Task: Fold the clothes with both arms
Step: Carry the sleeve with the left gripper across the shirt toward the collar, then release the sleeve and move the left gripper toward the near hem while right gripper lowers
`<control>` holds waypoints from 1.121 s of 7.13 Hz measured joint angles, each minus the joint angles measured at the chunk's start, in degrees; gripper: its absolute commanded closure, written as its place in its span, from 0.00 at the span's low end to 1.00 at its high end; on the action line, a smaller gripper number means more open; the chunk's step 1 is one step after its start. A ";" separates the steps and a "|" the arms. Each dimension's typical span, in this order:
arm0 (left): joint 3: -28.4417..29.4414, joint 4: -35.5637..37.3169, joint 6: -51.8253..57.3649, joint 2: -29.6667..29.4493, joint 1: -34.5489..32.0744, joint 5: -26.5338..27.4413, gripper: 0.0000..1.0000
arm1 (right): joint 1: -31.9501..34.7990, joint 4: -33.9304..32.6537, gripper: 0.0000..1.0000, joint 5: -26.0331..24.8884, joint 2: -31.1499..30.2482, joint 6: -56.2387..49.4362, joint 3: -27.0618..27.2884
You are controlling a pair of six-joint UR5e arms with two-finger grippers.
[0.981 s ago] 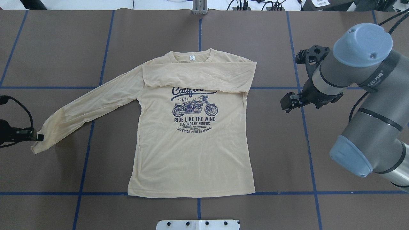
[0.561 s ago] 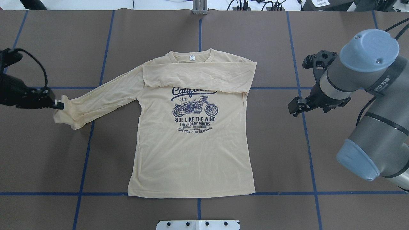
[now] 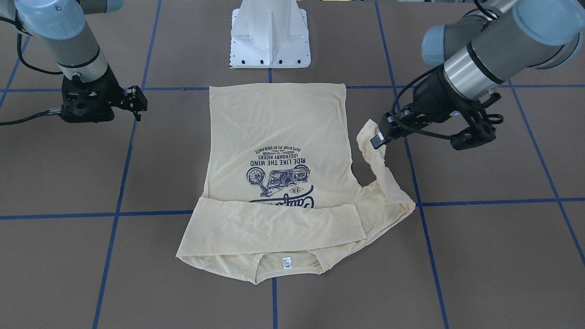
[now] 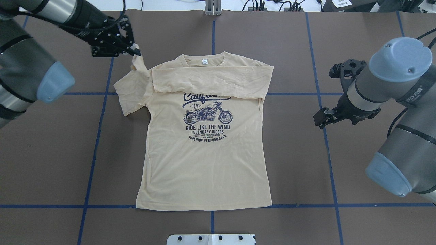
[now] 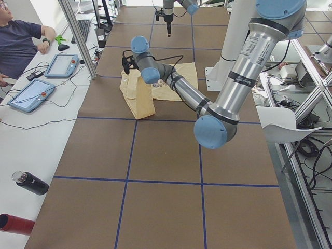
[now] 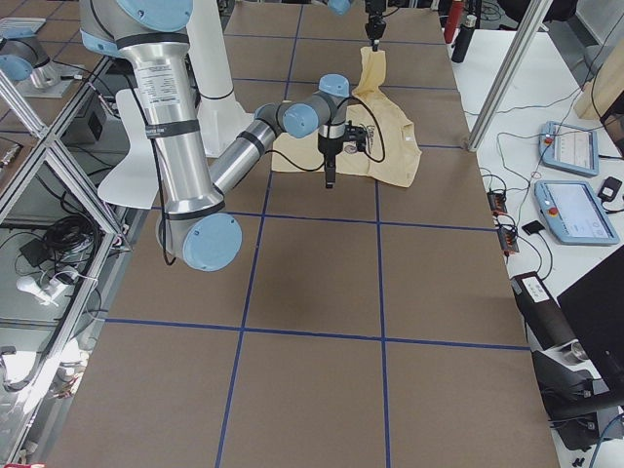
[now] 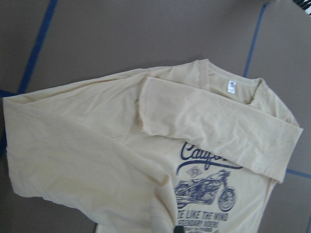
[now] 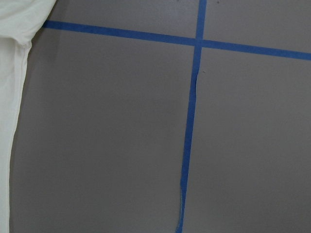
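1. Shirt (image 4: 204, 163) flat and front-up in the middle of the brown table (image 4: 51, 153), hem toward the robot's base, collar away from it
2. Navy motorcycle print (image 4: 207, 115) facing up, top of the "California" lettering hidden under the folded sleeve (image 4: 211, 81), laid straight across the chest just below the white neck label (image 4: 204, 61)
3. Loose sleeve (image 4: 131, 92) on the robot's left side doubled back and bunched beside the shoulder, upper part resting on the table, cuff lifted off it
4. Left gripper (image 4: 135, 51) pinched tight on that cuff, raised above the table just off the shirt's left shoulder, near the collar end
5. Right gripper (image 4: 319, 119) well apart from the shirt on the opposite side, over bare table beside a blue tape line (image 4: 327, 153), clear of the cloth; impossible to tell whether wide or narrow
6. White pedestal base (image 3: 269, 36) near the hem, on the robot's side
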 measured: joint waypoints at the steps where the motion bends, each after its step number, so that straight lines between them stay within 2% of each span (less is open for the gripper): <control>1: 4.11 -1.56 -4.41 -5.34 2.56 0.41 1.00 | -0.04 0.00 0.00 0.02 -0.14 0.00 -0.11; 3: 15.95 -13.15 -12.45 -12.41 9.29 7.05 1.00 | -0.11 0.00 0.00 -0.05 -0.28 0.00 -0.39; 7: 32.67 -28.91 -15.83 -17.80 18.08 21.01 1.00 | -0.28 0.02 0.00 -0.24 0.18 0.16 -1.53; 8: 35.55 -31.74 -15.71 -18.76 19.62 22.96 0.76 | -0.35 0.06 0.00 -0.28 0.43 0.24 -2.03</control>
